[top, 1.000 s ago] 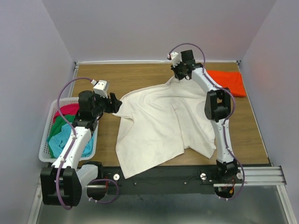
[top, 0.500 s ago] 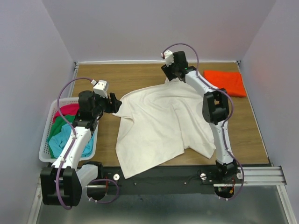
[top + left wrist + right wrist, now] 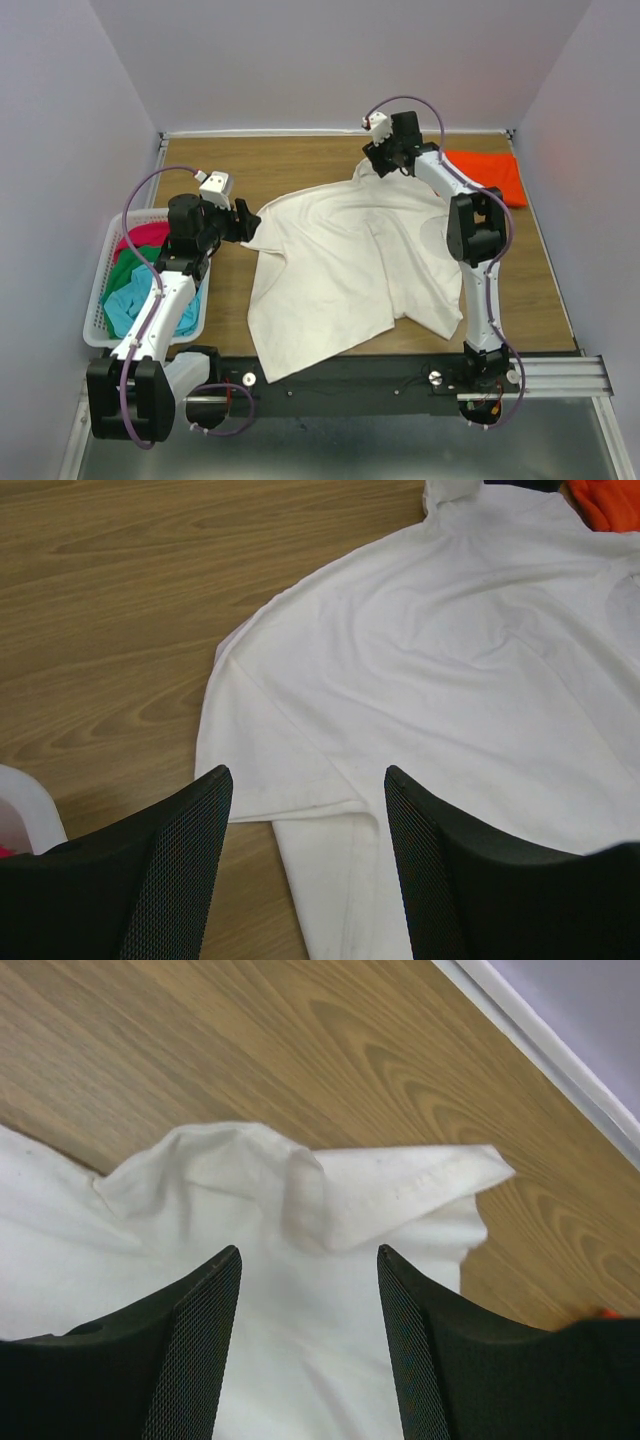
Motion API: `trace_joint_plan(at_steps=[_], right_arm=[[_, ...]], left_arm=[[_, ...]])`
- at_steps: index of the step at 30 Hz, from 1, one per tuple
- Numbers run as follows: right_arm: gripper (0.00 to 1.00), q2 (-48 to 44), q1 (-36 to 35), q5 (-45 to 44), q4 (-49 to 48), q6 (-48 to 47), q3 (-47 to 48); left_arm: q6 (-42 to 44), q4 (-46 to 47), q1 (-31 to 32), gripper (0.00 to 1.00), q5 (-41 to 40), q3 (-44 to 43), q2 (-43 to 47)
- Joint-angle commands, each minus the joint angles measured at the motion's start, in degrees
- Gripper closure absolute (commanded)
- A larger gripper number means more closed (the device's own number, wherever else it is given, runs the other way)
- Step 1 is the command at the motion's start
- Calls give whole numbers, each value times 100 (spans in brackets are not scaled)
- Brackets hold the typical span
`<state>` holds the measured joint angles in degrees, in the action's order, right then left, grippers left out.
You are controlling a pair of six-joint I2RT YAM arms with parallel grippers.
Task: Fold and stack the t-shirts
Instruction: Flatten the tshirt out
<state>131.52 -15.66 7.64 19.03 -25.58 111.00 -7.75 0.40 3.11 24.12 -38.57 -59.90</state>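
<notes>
Wooden table carries a plain cream-white t-shirt, spread out.

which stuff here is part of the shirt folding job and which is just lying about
Job: cream-white t-shirt, orange t-shirt, crimson t-shirt, green t-shirt, light blue t-shirt.
Lying about: white basket holding the last three, wooden table.

Wooden table: cream-white t-shirt spread centrally; orange t-shirt at far-right corner.
</notes>
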Motion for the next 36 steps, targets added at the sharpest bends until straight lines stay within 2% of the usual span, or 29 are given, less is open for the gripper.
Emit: trace_joint_plan(at_steps=[1, 5, 6, 8, 9, 11, 16, 17, 18, 19, 20, 21, 22, 26, 28, 29, 30, 32, 33, 36], right_arm=[[37, 654, -51, 291, 286, -149, 685], [43, 953, -51, 273, 374, -166, 1028], [55, 1032, -51, 212, 374, -175, 1185], [69, 1252, -60, -7, 374, -175, 1371], [82, 1322, -51, -95, 374, -219, 1580], [97, 1463, -60, -114, 374, -245, 1784], [99, 1771, -244, -340, 86, -534, 2531], [93, 1771, -305, -412, -90, -622, 2488], [81, 1763, -358, -499, -275, -797, 2427], [65, 1763, -489, -674, -607, -860, 2374], [35, 1789, -534, -737, -732, -895, 2374], [26, 1806, -569, -894, -812, -896, 2426], [23, 1833, -604, -1000, -848, -765, 2496], [22, 1439, -579, -1133, -857, -316, 2296], [22, 824, -491, -828, -848, 69, 1316], [22, 535, -438, -825, -848, 71, 1310], [22, 280, -394, -512, -839, 245, 614], [22, -634, -271, -151, -769, 291, -171], [22, -915, -193, 225, -699, 291, -915], [23, -2023, -60, 824, -445, 309, -1939]], left_arm=[[45, 39, 23, 30, 49, -116, 49], [63, 12, 23, 30, 31, -134, -39], [72, 4, 23, 30, 31, -142, -83], [72, 4, 23, 30, 32, -160, -118], [80, -5, 23, 30, 31, -151, -162], [89, -14, 23, 30, 23, -160, -180], [98, -23, 22, 30, -30, -160, -241], [98, -32, 14, 30, -47, -169, -268], [98, -32, 22, 30, -48, -169, -285], [98, -32, 14, 30, -65, -177, -294], [98, -32, 22, 30, -83, -178, -294], [98, -32, 23, 30, -135, -186, -286], [98, -32, 23, 30, -162, -186, -285], [72, -32, 14, 30, -232, -169, -189], [54, -32, 23, 30, -206, -169, -163], [54, -32, 23, 30, -206, -169, -162], [54, -32, 23, 30, -180, -169, -145], [19, -32, 14, 30, -118, -151, -127], [-7, -32, 14, 30, -92, -125, -110], [-86, -14, 31, 30, -30, -107, -180]])
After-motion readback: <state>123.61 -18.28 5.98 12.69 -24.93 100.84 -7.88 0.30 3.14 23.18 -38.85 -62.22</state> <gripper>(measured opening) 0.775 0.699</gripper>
